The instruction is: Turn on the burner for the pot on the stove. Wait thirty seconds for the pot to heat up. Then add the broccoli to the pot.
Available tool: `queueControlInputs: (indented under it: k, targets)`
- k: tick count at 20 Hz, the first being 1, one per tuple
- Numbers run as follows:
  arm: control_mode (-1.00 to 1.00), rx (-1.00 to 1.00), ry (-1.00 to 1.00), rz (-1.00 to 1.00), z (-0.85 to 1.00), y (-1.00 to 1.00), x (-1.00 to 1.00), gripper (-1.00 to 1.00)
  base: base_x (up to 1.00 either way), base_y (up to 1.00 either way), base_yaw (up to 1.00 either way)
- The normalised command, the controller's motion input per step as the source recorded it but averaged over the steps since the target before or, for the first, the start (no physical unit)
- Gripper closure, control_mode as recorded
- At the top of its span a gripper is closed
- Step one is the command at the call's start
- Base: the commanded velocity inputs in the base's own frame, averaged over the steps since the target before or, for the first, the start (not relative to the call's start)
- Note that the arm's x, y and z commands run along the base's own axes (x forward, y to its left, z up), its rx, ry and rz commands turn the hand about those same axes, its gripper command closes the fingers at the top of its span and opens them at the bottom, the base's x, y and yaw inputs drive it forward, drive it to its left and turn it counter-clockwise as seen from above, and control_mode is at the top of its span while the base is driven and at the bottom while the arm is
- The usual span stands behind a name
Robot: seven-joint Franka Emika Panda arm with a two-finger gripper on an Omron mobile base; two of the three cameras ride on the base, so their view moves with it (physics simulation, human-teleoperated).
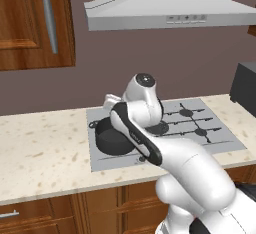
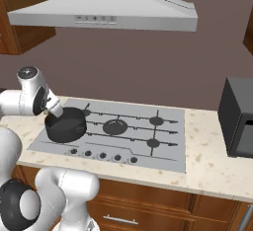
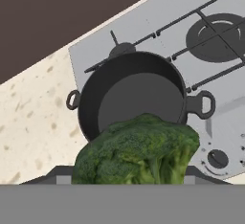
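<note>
On the worktop [image 2: 207, 168] the stove [image 2: 163, 148] lies flat under the grey hood [image 2: 106, 10], and a dark box-like appliance [image 2: 238, 116] stands at the right end. The white arm [image 1: 170, 153] reaches over the stove's near left part.

The pot [image 3: 131, 91] sits on the left front burner, upright, with one loop handle at each side. Its inside looks empty and dark. In the right base view the row of knobs [image 2: 103, 155] runs along the front edge of the stove; I cannot tell from the pictures whether any knob is turned or the burner is lit.

The claw [image 2: 51, 110] hangs just over the pot's near rim. In the hand view the broccoli [image 3: 139, 153] fills the lower middle, between the fingers, so the claw is closed on the broccoli. The floret covers the fingertips there.

My judgement is that the last step is near: to let the broccoli fall into the pot. The risk is in the position. The floret seems to be above the near rim more than above the centre, so if it is released here it may strike the rim and roll onto the stove or the worktop. A lower hand could also knock the pot and shift it off the burner
</note>
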Motion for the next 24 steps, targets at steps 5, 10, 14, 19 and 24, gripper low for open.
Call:
queueControlInputs:
  k: [5,10,14,19,24]
  targets:
    - [-1.0,0.0,0.08,0.0,-0.16,-0.03,0.42,1.0,0.0,0.0,0.0]
    - [-1.0,-0.01,0.08,0.0,-0.26,0.0,0.33,1.0,0.0,0.0,0.0]
    - [-1.0,-0.06,0.1,0.0,-0.54,0.0,0.09,1.0,0.0,0.0,0.0]
    - [-1.0,-0.01,0.06,0.0,-0.49,0.0,0.06,1.0,0.0,0.0,0.0]
    - [-1.0,0.0,0.01,0.0,-0.28,0.0,0.16,1.0,0.0,0.0,0.0]
